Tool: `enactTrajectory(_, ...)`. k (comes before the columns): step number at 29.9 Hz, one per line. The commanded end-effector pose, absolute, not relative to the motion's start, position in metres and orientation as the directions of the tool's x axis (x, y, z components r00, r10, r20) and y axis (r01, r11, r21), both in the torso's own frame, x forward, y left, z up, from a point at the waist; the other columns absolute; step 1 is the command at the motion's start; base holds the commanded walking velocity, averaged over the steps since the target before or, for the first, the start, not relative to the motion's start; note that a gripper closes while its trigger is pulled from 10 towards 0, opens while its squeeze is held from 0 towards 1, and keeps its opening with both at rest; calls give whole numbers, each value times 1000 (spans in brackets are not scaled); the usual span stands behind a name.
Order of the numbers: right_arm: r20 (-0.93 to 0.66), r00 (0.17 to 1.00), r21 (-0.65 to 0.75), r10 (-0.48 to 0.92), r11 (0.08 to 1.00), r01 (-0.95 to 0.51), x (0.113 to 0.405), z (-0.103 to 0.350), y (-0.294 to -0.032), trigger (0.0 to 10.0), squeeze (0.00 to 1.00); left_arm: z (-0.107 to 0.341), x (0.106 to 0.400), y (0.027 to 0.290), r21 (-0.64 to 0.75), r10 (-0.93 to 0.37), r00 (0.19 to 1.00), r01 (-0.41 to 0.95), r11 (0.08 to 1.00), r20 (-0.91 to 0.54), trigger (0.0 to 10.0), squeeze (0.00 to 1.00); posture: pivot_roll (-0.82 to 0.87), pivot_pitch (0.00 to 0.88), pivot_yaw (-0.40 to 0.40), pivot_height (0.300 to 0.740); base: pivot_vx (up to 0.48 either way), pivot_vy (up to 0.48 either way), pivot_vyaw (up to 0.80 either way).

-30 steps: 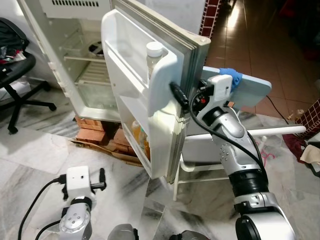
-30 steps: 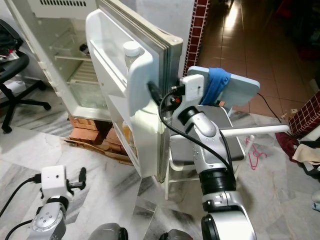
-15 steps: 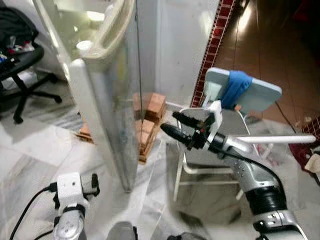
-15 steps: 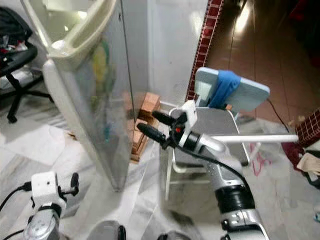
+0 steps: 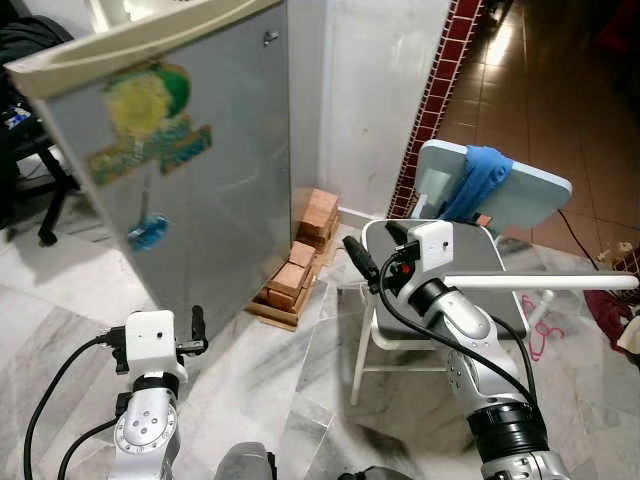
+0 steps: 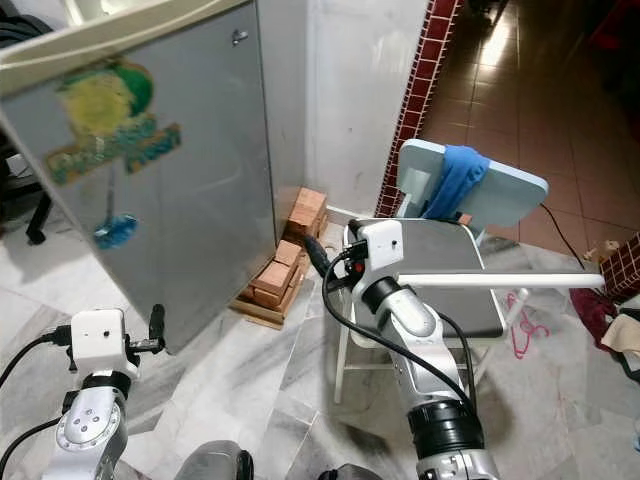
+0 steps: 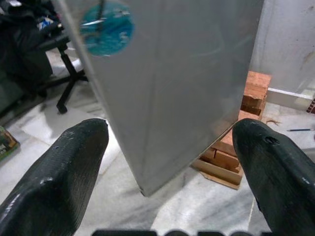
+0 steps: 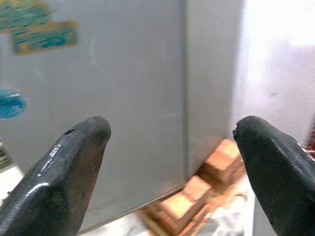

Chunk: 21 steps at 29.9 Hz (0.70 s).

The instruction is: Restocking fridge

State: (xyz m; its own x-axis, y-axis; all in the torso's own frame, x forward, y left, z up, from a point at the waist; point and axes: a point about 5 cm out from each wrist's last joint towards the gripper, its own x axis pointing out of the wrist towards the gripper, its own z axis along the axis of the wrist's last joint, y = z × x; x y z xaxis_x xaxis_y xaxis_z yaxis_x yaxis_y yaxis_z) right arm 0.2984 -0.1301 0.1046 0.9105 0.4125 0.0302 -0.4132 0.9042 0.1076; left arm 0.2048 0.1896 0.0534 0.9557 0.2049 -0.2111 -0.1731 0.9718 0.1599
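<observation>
Over on the far left there's a black office chair [image 5: 40,190] on the marble floor [image 5: 260,360], half hidden behind the fridge. My left gripper [image 7: 167,162] sits low in front of me, fingers spread wide apart with nothing between them, pointed at the bottom corner of the fridge door [image 5: 190,190]. The door is grey, with a yellow-green sticker [image 5: 145,95] up top and a round blue one [image 5: 147,233] lower down. Just past the fridge a stack of red bricks [image 5: 300,265] sits against the white wall [image 5: 365,90]. My right gripper [image 8: 170,147] is up in front of the chair [image 5: 440,270], fingers also spread and holding nothing, aimed toward the fridge side and the bricks. The chair's pale back has a blue cloth [image 5: 478,175] draped over it, and a white pole [image 5: 540,283] lies across.
</observation>
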Motion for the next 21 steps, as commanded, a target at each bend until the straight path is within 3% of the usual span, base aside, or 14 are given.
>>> enactTrajectory(1,60,934,104,352,928,-357,301,108,-133,10000,0,58,209,187,190,188,966,-153,970,-180,10000,0,155,9,-16,740,0,0,0)
enactTrajectory(5,64,956,108,287,950,-292,310,113,-137,10000,0,64,217,188,190,193,969,-163,968,-152,10000,0,164,17,-17,740,0,67,0)
enactTrajectory(13,82,965,101,251,961,-258,315,118,-139,10000,0,71,217,184,194,184,975,-158,968,-125,10000,0,158,43,-15,740,0,422,-537)
enactTrajectory(21,80,966,101,245,962,-252,315,116,-134,10000,0,69,221,173,194,146,982,-120,974,-124,10000,0,149,35,-9,740,0,0,-800)
